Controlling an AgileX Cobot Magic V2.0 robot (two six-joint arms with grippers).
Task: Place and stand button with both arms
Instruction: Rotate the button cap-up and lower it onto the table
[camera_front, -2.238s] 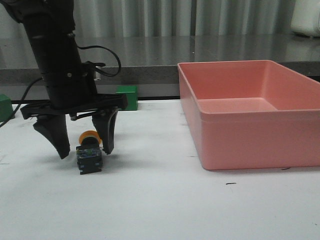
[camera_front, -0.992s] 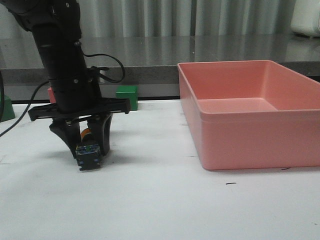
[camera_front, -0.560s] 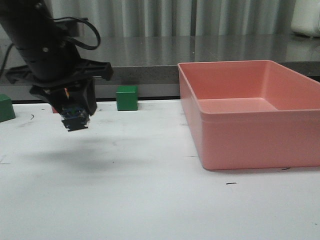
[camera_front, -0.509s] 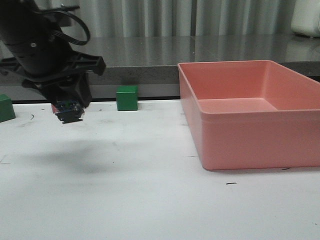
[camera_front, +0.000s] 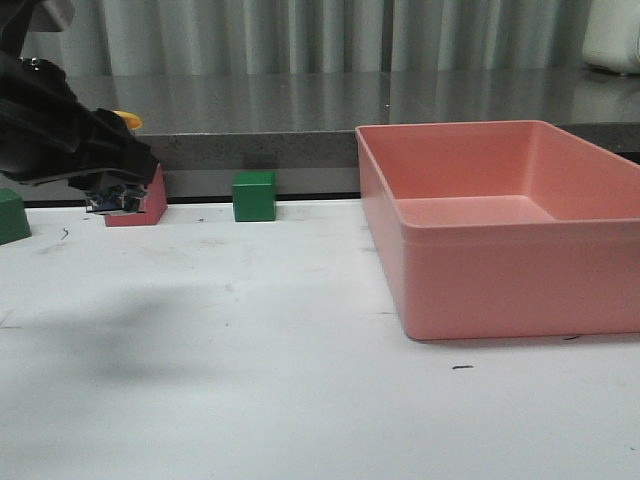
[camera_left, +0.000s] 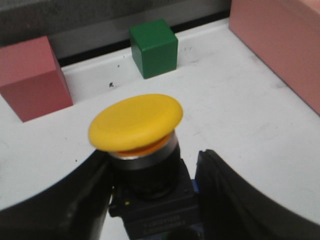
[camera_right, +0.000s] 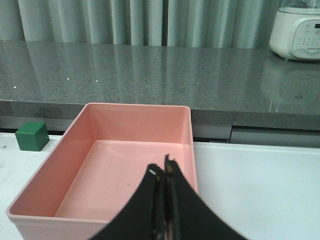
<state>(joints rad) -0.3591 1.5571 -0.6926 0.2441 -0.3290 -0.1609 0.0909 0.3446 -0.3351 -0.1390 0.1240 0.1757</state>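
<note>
Plainly the left claw (camera_left: 150, 200) pinches the button (camera_left: 142, 150) by its black base — rigid, light, top-heavy under that smooth yellow cap — while the right claw (camera_right: 164, 172) stays pressed together, empty.

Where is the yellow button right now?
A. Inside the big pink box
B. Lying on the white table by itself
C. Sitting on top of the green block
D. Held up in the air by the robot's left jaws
D. The left gripper is shut on the button, its jaws on either side of the black base, and the front view shows it raised clear of the table.
</note>
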